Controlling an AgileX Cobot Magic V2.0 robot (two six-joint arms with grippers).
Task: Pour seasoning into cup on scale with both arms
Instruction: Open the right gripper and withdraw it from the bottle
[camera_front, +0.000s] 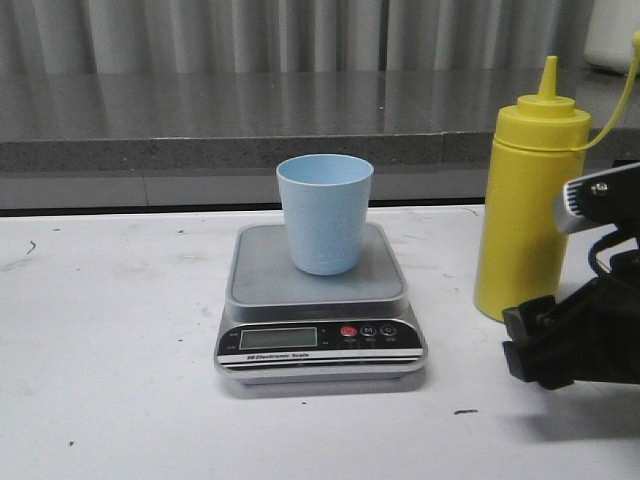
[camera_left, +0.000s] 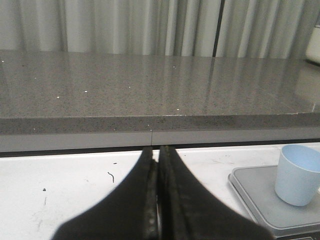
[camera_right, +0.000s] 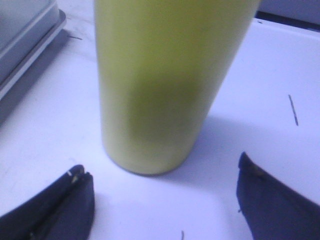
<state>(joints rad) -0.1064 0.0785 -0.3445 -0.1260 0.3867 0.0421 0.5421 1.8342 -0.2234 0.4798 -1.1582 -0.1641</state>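
Observation:
The pale blue cup stands upright on the grey platform of the silver scale at the table's middle. The yellow seasoning bottle stands upright on the table right of the scale, cap on, its tether running up to the right. My right gripper is open and low, just in front of the bottle's base. In the right wrist view its fingers sit apart on either side, short of the bottle. My left gripper is shut and empty, left of the scale and cup.
The white table has small dark marks. A grey stone ledge and a curtain run along the back. A white object stands at the far right of the ledge. The scale's edge lies beside the bottle.

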